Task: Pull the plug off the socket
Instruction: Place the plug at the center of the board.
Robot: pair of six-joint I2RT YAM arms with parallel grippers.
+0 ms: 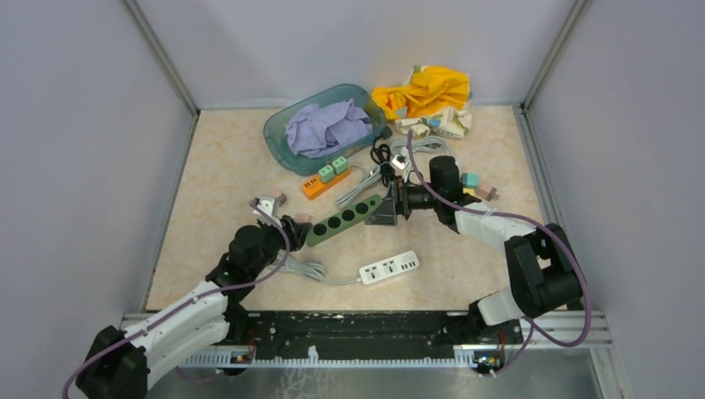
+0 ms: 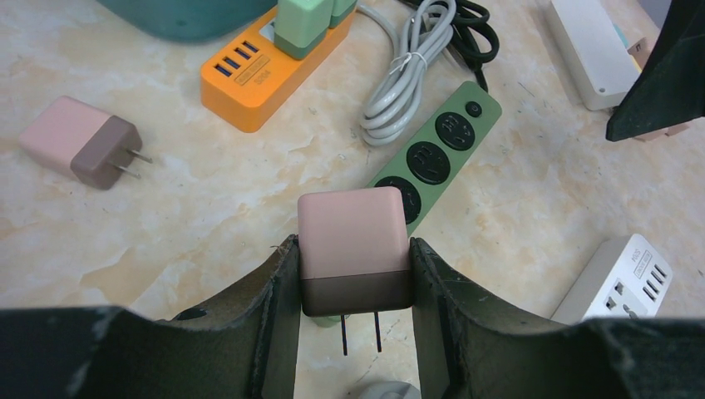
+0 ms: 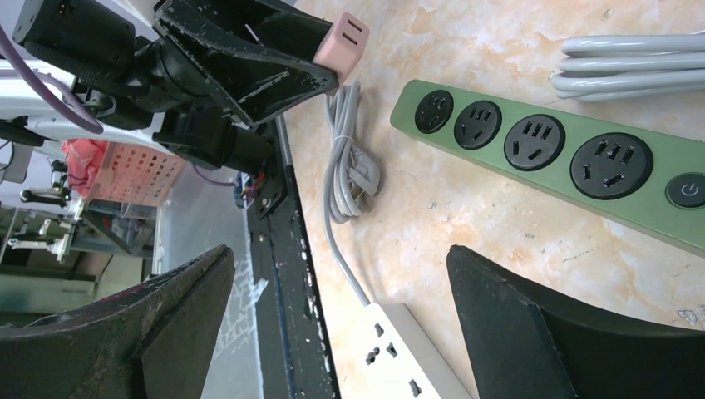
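Your left arm reaches from its base at the lower left diagonally up and to the right, wrist low over the beige marbled table (image 1: pixel 216 183). The left gripper (image 1: pixel 295 226) sits at the near end of the long green four-socket power strip (image 1: pixel 345 218). Its fingers (image 2: pixel 278 283) are partly closed, clamped on both flanks of the pink-and-brown cube plug (image 2: pixel 352 233). The plug's two metal prongs (image 2: pixel 359 332) are bare and outside any socket. From the right wrist view the plug hangs in the grip, clear of the strip's end.

Your right arm is folded at the elbow on the right side, its forearm stretched leftward. The right gripper (image 1: pixel 384 209) is at the strip's switch end. Its fingers stand spread as wide as they go, with nothing held between them. Whether they touch the strip, I cannot tell.

A second pink-and-brown plug (image 2: pixel 83 141) lies loose on the table, well to the left of the strip. A white power strip (image 1: pixel 389 268) lies nearer the arm bases.
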